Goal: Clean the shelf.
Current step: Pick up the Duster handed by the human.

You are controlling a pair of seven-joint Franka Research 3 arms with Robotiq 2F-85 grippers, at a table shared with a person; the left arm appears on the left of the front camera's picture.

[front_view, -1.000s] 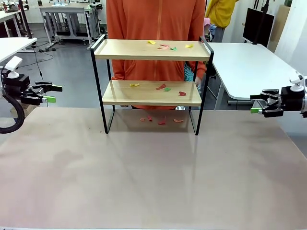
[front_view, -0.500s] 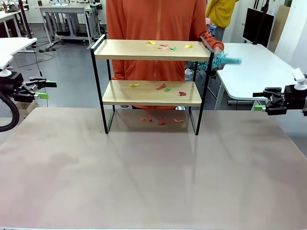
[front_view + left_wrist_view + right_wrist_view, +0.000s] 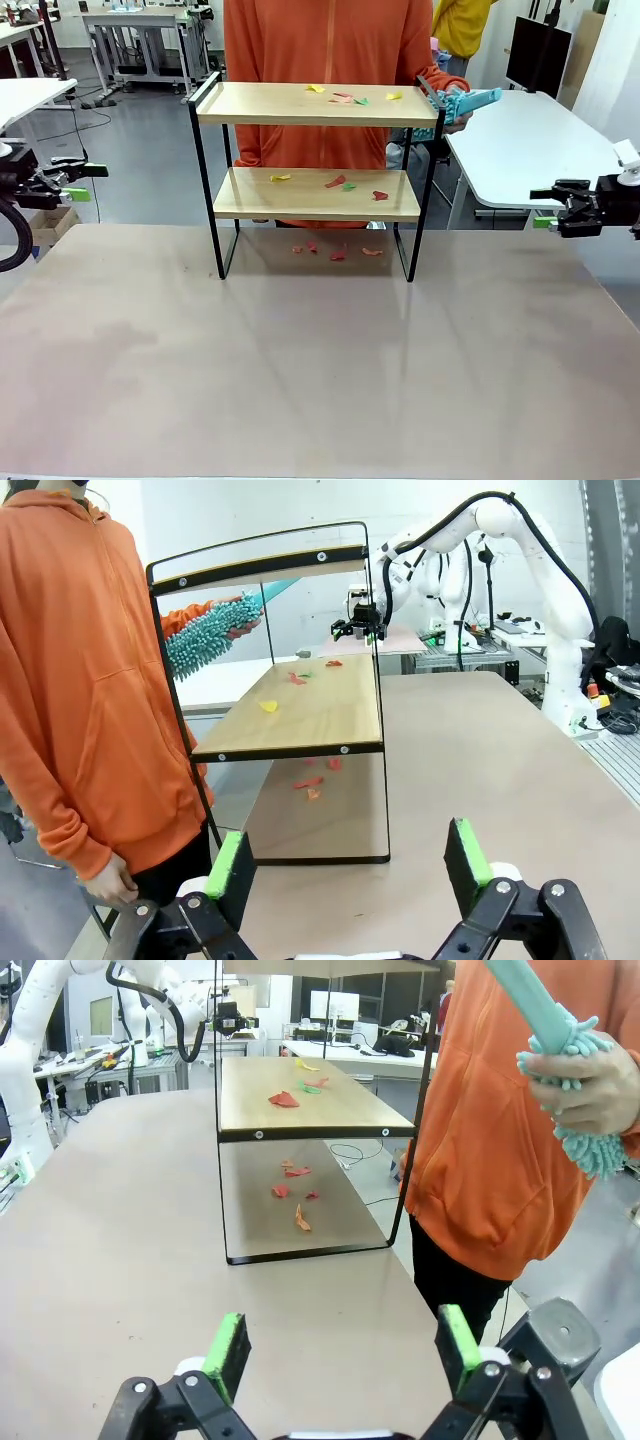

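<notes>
Two grippers flank the shelf, each with its jaws spread wide and holding nothing. At the left, the left gripper (image 3: 85,182) hangs beyond the table (image 3: 300,380) edge, well apart from the shelf (image 3: 260,103). The shelf stands mid-table at the far side, with coloured paper scraps (image 3: 340,182) on both boards and underneath. At its top right corner a person's hand (image 3: 590,1085) holds a teal duster (image 3: 478,97). Farther right, the right gripper (image 3: 545,207) hovers, also well clear.

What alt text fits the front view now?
The shelf stands on the table, coloured scraps on both boards and beneath. A person in orange holds a teal duster at its upper right corner. Left gripper and right gripper are open.
</notes>
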